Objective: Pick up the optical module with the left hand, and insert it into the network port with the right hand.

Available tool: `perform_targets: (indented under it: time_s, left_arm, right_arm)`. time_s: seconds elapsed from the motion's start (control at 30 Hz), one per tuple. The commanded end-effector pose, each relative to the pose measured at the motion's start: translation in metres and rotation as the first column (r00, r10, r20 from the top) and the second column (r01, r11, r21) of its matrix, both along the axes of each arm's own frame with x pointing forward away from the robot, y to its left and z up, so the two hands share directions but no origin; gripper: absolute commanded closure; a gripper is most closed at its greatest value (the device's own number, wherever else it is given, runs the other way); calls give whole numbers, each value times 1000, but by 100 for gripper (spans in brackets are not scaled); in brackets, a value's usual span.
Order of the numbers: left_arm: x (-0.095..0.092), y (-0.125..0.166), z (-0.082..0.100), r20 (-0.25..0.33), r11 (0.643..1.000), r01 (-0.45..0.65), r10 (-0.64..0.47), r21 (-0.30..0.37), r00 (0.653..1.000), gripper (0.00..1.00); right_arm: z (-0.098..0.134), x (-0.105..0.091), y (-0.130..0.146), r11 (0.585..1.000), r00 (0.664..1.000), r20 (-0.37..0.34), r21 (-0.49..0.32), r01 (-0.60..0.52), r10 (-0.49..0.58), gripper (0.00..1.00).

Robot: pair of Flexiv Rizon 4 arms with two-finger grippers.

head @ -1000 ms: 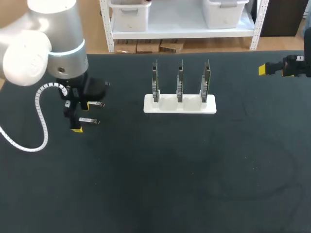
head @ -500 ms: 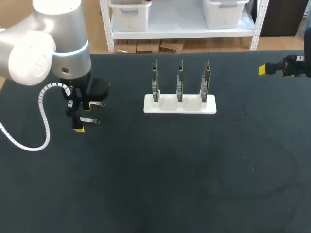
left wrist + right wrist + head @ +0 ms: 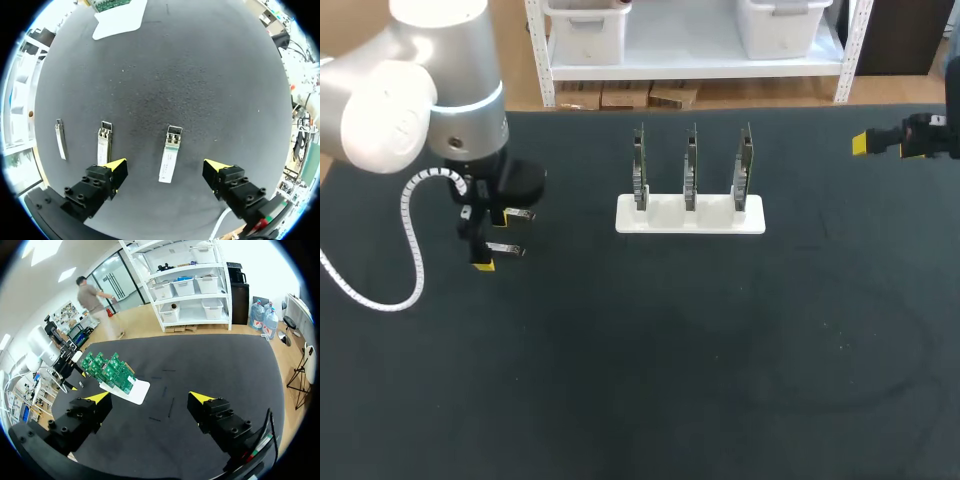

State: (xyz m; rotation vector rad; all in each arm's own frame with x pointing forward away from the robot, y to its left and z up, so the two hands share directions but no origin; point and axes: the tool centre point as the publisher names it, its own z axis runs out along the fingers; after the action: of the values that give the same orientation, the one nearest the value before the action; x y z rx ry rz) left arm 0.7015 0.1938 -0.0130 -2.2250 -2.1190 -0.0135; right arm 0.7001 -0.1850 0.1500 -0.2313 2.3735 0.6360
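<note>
My left fingers (image 3: 116, 169) are spread open over the tabletop (image 3: 650, 360), at the left of the head frame. One optical module (image 3: 170, 154) lies flat between them, touching neither. A second module (image 3: 103, 143) and a third module (image 3: 61, 139) lie beside it, outside the fingers. My right fingers (image 3: 200, 400) are released and empty at upper right, well apart from the white stand (image 3: 690, 214) holding three upright green boards (image 3: 691, 165).

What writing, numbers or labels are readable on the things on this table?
No text here can be read.
Optical modules: any print is too small to read.
Circuit boards in the white holder: any markings are too small to read.
</note>
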Motion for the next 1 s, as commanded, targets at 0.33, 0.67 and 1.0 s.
perform_targets:
  time_s: [0.33,0.67,1.0]
  left_arm:
    - [0,2,-2,1,1000,4,-4,-2,1000,0]
    - [2,3,-5,-9,1000,4,-4,-9,1000,0]
    - [4,6,-7,-13,1000,3,-3,-10,1000,54]
  right_arm:
    - [0,0,0,1000,1000,0,0,0,0,0]
    - [0,0,0,1000,1000,0,0,0,0,0]
    - [0,0,0,1000,1000,0,0,0,0,0]
